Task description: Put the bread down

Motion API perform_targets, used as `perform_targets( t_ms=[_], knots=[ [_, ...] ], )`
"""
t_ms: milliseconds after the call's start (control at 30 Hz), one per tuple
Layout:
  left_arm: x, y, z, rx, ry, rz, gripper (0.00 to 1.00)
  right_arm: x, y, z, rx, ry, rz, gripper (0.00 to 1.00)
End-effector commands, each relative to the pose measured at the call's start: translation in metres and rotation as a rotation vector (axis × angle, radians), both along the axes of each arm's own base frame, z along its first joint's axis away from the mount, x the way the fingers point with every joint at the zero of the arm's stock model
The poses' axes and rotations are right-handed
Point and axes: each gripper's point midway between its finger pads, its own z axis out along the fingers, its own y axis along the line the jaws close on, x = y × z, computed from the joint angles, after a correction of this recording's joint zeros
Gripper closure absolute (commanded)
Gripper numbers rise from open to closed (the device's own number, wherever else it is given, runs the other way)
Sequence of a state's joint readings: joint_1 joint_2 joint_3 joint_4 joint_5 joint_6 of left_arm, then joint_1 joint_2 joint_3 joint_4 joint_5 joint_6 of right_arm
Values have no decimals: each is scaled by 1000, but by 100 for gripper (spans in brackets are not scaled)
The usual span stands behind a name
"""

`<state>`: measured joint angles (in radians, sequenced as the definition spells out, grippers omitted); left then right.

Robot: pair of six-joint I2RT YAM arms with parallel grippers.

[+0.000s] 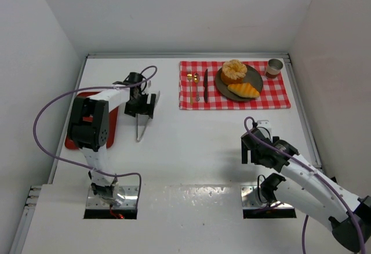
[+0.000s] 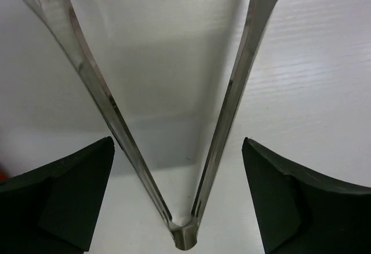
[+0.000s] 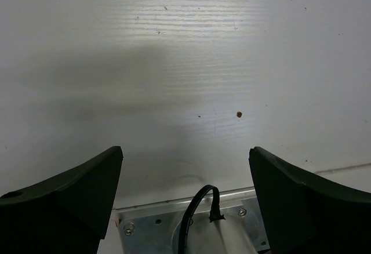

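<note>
- My left gripper (image 2: pixel 178 144): jaws wide, straddling the tongs (image 2: pixel 236 91), seemingly not touching them.
- Tongs: spread open, gripping nothing.
- On the plate (image 1: pixel 257 74): bun (image 1: pixel 234 68), croissant (image 1: pixel 243 89).

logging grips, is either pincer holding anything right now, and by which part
Nothing is held. The left pincer stands open astride the tongs, fingers clear of both tong arms. The right pincer is open too, nothing between its fingers.

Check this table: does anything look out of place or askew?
Only the tongs: they lie on the bare table, apart from the checked cloth, inside the open left tool. The bun and croissant sit neatly on the plate, cutlery straight beside it.
</note>
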<state>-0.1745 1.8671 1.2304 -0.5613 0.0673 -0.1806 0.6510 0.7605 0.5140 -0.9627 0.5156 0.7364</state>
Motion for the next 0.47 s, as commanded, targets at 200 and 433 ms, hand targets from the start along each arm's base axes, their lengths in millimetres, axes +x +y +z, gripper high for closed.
perform_targets(
  t_ms=[200,433],
  knots=[
    [37,-1,114,20,-266,-136,0,11,5,7,31,-63,-7,9],
    [20,26,161,-43,-337,-157,0,15,8,9,38,-79,6,8]
  ],
)
